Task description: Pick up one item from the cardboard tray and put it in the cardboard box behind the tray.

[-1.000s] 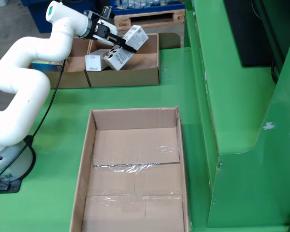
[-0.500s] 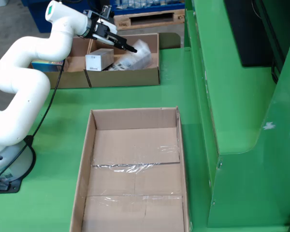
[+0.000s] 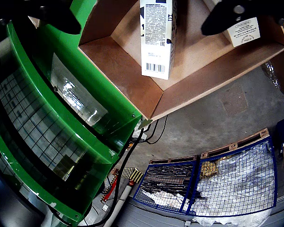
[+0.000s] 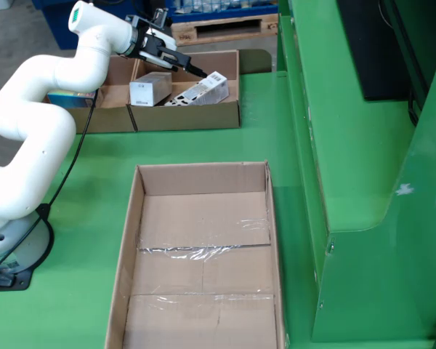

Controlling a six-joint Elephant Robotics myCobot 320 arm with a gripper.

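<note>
In the side view my gripper (image 4: 192, 67) hangs over the right part of a low cardboard box (image 4: 189, 116) at the back of the green table. In that box lie a long white printed carton (image 4: 201, 90) and a shorter white carton (image 4: 149, 91). The view that rides on the gripper shows the long carton (image 3: 156, 38) with its barcode, lying on the box floor (image 3: 128, 75) between my two black fingers (image 3: 227, 16). The gripper (image 3: 141, 29) is open and clear of the carton. A second carton (image 3: 244, 29) lies behind the right finger. A large shallow cardboard tray (image 4: 131, 240) in front holds nothing.
A green machine housing (image 4: 363, 145) walls off the table's right side. Its curved green guard with a window (image 3: 47, 118) fills the left of the gripper view. A blue wire cage (image 3: 227, 184) stands on the floor below. The box's left compartment holds a bluish pack (image 4: 67, 98).
</note>
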